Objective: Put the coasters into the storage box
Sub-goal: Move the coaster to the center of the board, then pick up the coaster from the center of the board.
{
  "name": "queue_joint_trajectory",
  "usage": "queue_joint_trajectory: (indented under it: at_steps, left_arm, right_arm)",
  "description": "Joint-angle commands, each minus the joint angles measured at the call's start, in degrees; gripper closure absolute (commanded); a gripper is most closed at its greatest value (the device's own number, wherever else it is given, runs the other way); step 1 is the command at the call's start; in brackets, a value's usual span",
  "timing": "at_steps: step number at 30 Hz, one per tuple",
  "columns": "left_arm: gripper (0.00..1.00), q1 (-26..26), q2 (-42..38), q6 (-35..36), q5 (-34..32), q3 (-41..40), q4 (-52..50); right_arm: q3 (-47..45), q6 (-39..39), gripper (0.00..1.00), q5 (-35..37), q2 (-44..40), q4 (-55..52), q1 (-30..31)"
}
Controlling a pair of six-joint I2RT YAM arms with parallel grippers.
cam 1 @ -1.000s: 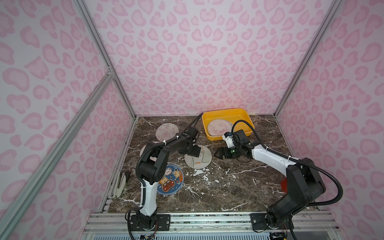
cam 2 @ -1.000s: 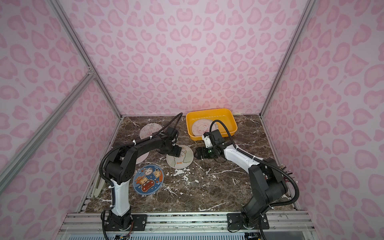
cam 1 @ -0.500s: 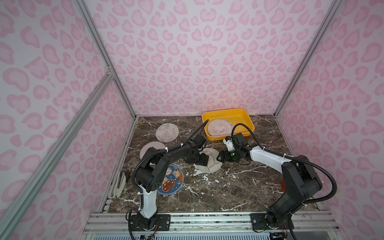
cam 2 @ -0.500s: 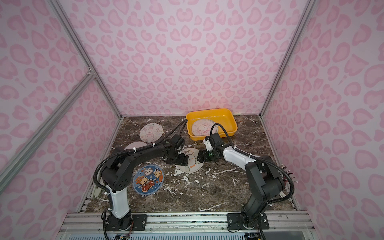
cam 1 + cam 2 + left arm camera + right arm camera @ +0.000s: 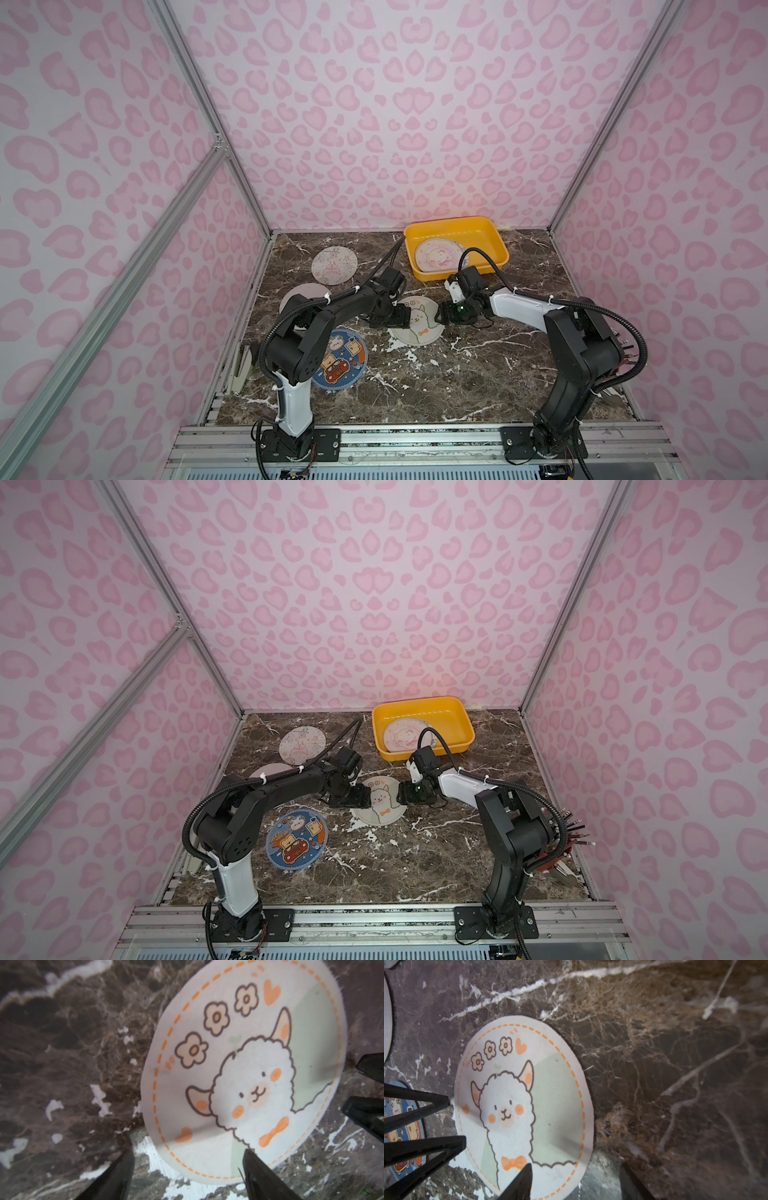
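Marble (image 5: 457,374): coaster (image 5: 417,324) between left gripper (image 5: 397,318), right gripper (image 5: 442,318)

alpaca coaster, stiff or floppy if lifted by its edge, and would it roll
Probably floppy: the alpaca coaster looks thin and cloth-like, with a fuzzy edge. Likely light, yet hard to pinch, since it lies flat on the table. Lying flat, it shouldn't roll.

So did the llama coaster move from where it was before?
Yes. The llama coaster slid toward the robot's right, farther from the blue coaster and closer to the spot in front of the yellow storage box, which stayed put.
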Motion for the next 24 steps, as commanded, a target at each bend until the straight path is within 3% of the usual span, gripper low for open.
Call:
queue_joint_trajectory:
  at_steps: [1, 24]
  left_arm:
    - [0.17, -0.08, 0.96, -0.52, 0.45, 0.11, 2.52]
    - [0.25, -1.79, 3.12, -1.09, -2.38, 0.50, 3.82]
  right_arm:
    - [0.33, 0.35, 0.35, 1.73, 1.37, 0.68, 0.08]
    - [-1.65, 1.47, 0.56, 0.24, 3.33, 2.50, 1.01]
